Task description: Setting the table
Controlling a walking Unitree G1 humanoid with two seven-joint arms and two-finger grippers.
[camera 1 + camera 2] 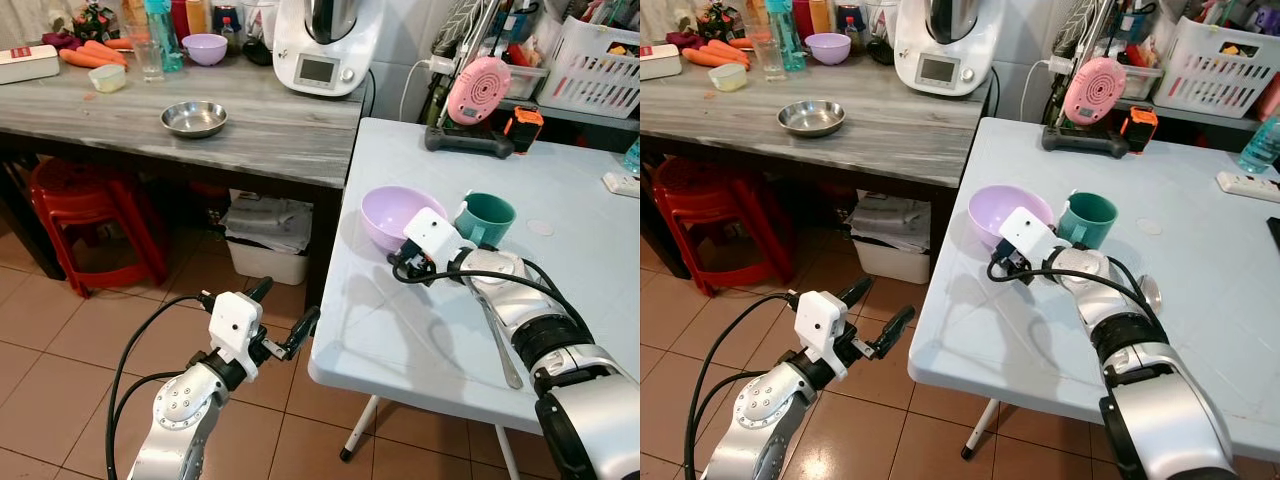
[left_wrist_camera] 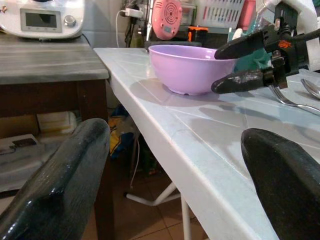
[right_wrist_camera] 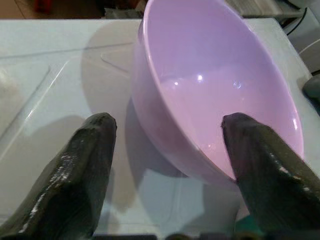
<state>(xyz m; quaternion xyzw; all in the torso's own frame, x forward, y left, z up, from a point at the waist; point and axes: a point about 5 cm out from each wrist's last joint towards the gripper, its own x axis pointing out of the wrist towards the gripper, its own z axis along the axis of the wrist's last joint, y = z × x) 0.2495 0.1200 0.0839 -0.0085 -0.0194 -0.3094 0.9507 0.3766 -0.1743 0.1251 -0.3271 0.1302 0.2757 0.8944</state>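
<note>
Lilac bowl (image 1: 398,215) sits on the pale table (image 1: 420,330) near its 9 o'clock edge, with a green mug (image 1: 487,218) just beside it at 3 o'clock. Right gripper (image 3: 167,175) rests at the bowl's near rim, fingers (image 3: 82,170) spread apart, one each side of the wall, not clamping. A spoon (image 1: 497,335) lies by the forearm. Left gripper (image 1: 283,322) hangs over the floor, fingers apart.

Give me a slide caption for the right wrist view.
Right gripper, fingers open, at the rim of the purple bowl on the white table.
</note>
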